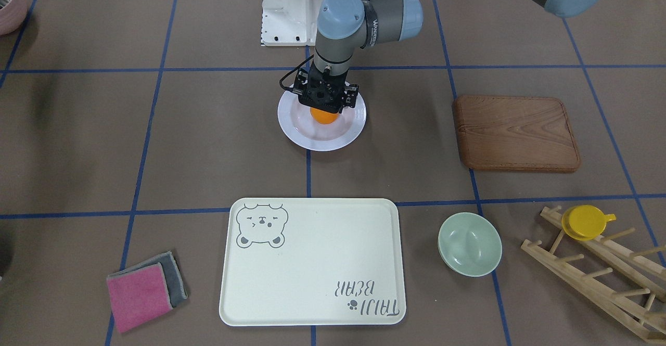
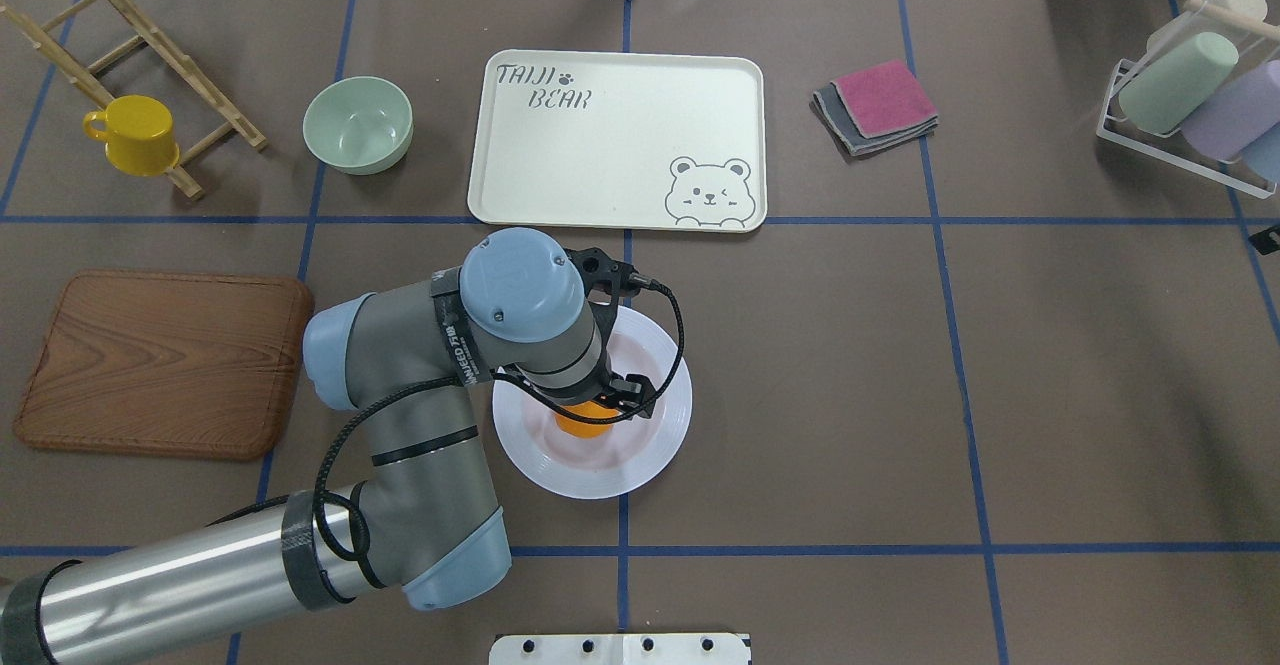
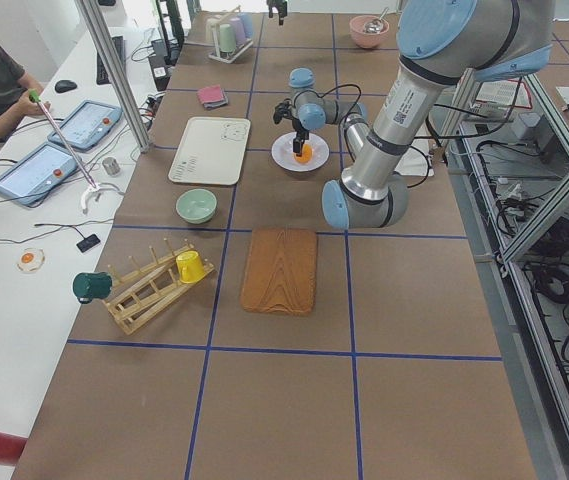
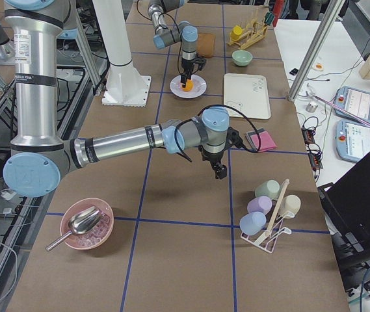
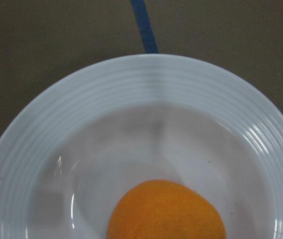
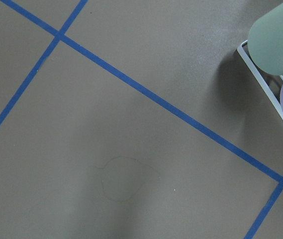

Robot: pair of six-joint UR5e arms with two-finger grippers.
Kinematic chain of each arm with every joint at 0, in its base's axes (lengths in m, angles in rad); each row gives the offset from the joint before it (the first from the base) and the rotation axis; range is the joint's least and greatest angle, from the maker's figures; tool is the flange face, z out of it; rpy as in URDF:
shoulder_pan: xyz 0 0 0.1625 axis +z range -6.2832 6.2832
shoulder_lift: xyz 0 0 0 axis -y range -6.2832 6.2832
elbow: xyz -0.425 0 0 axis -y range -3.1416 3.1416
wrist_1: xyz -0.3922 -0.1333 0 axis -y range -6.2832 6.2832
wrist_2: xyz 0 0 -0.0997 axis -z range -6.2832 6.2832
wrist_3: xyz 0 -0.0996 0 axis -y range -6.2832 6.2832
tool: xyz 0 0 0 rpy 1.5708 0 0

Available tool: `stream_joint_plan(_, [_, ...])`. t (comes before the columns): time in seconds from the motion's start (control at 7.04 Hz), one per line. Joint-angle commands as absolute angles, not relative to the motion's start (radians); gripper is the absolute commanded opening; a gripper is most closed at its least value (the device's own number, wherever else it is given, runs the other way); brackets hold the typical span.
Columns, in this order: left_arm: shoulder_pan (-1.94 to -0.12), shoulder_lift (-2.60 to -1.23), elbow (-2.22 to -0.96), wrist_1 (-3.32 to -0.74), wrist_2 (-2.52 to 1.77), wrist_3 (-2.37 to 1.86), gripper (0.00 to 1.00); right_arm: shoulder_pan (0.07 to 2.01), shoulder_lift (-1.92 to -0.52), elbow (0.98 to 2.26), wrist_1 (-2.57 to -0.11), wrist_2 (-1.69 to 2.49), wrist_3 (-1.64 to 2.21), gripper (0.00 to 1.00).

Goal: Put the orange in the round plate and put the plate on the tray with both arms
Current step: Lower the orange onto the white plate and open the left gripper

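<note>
- A light wooden peg rack lies at the far left of the overhead view, with a yellow handled cup hung on it.
- Nearer the robot on that side, a brown wooden board with rounded corners lies flat on the brown table covering with its blue tape grid.
- A small pale-green bowl stands upright just beside the left short edge of the tray.
- The silver-grey left arm reaches in from the lower left and bends down over the plate.
- The black left gripper points straight down, directly above the orange. It is open and not grasping the fruit.
- The small bright-orange orange is inside the well of the glossy white round plate with a ridged rim.
- That plate sits on the table across a blue tape line, on the robot's side of the tray and apart from it.
- The large cream rectangular tray with a grey bear drawing and "TAIJI BEAR" lettering lies flat on the far side of the table.
- Folded pink and grey cloths lie to the right of the tray.
- A white wire rack holding pastel cups stands at the far right.
- The right arm stretches low over the table. The right gripper hangs above bare covering near the cloths, and it is open.
</note>
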State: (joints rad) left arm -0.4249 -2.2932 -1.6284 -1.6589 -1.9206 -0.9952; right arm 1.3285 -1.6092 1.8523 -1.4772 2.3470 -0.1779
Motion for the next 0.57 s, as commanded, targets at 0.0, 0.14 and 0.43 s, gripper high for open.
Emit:
stream_joint_plan(0.0, [-0.455,-2.181,-1.785,-1.666,-1.930,-0.993,0.99,1.287,-1.565,1.829,-1.477,2.352,-0.178,1.00])
stream_joint_plan(0.14, [-0.504,-2.111,-1.866,-1.669,-1.934,-0.904,0.99,1.279,-1.548,1.848,-1.477,2.355,-0.137,1.00])
stream_joint_plan(0.43, [-0.645,-1.992,-1.891,-1.671,-2.038,-0.723,0.99,1.083,-1.527,1.983,-1.456,2.335,0.225,1.00])
